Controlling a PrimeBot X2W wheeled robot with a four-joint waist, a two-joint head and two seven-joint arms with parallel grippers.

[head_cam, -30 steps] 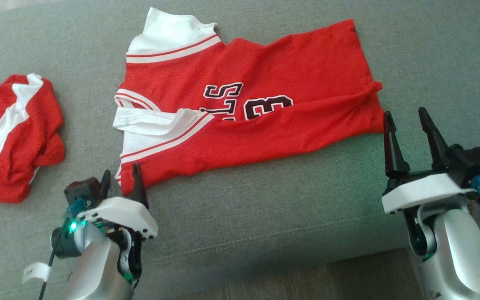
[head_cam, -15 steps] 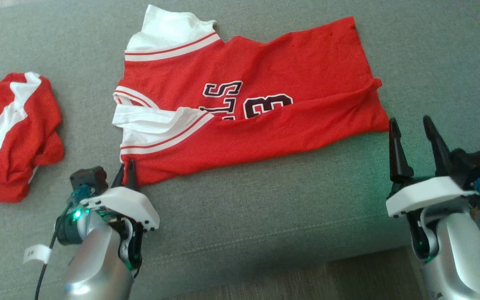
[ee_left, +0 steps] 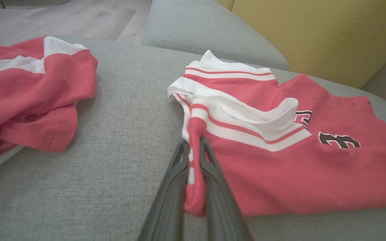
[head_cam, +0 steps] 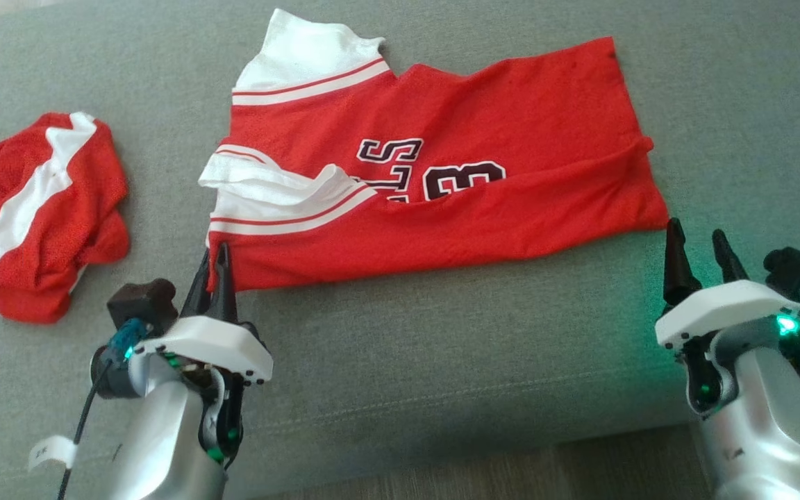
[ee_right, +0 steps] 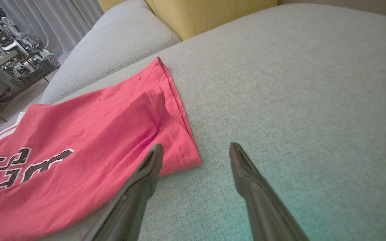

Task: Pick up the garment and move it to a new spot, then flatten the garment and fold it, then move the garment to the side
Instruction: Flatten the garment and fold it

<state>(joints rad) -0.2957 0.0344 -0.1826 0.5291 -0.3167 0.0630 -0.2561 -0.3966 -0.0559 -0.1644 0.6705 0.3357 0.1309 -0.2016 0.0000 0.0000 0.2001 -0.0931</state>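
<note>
Red jersey (head_cam: 442,173) lies spread on the grey sofa (head_cam: 442,361). The left hand (head_cam: 214,251) is pinched on the jersey's near shoulder corner. The right hand (head_cam: 695,227), fingers wide apart and holding nothing, sits beside the jersey's hem corner. A crumpled red garment (head_cam: 32,222) lies left of the jersey.

Left gripper (head_cam: 214,254): jaws closed together, pinching the near left corner of the red jersey (head_cam: 455,222), fingers pointing up and away from the robot. Its silver forearm (head_cam: 164,444) rises from below that corner, with the white wrist housing (head_cam: 212,344) roughly level. Right gripper (head_cam: 695,229): jaws spread wide, empty, fingertips just beside the jersey's near right corner; contact cannot be confirmed. The right forearm (head_cam: 764,423) stands below that corner.
</note>
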